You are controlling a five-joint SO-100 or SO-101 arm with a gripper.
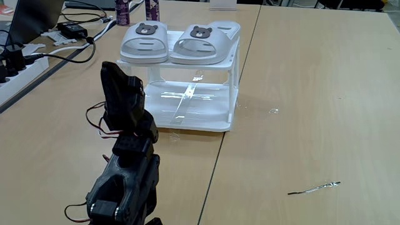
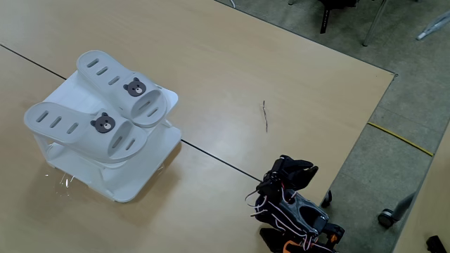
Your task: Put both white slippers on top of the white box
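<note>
Slippers, a fixed view: both white slippers rest on the flat top of the white box (image 1: 187, 119); one slipper (image 1: 145, 42) lies at about ten o'clock of the frame centre, the other slipper (image 1: 203, 42) just beside it toward twelve o'clock; bear badges face the camera, so the toes point this way; the second slipper's heel end reaches the rack's far right edge, likely because the pair sits at a slight angle rather than square.
Rack, same view: the box stands on the wooden table (image 1: 312, 94), lower tier bare and glinting; the top is wide enough to carry both, which is why they sit side by side rather than stacked.
Arm, same view: the black arm (image 1: 125, 162) is folded at seven o'clock, well apart from the rack; gripper (image 1: 115, 78) points up and holds nothing; its jaws are pressed together.
Clutter, same view: cables and a power strip (image 1: 19, 65) at nine o'clock; a thin wire (image 1: 314, 187) at four o'clock.
Slippers, another fixed view: the pair (image 2: 105, 112) sits on the rack at nine o'clock, splayed, toe ends touching.
Arm, that view: folded arm (image 2: 292, 204) at five o'clock, near the table edge, well apart.
Judgement: the task looks complete; the arm is still moving.
</note>
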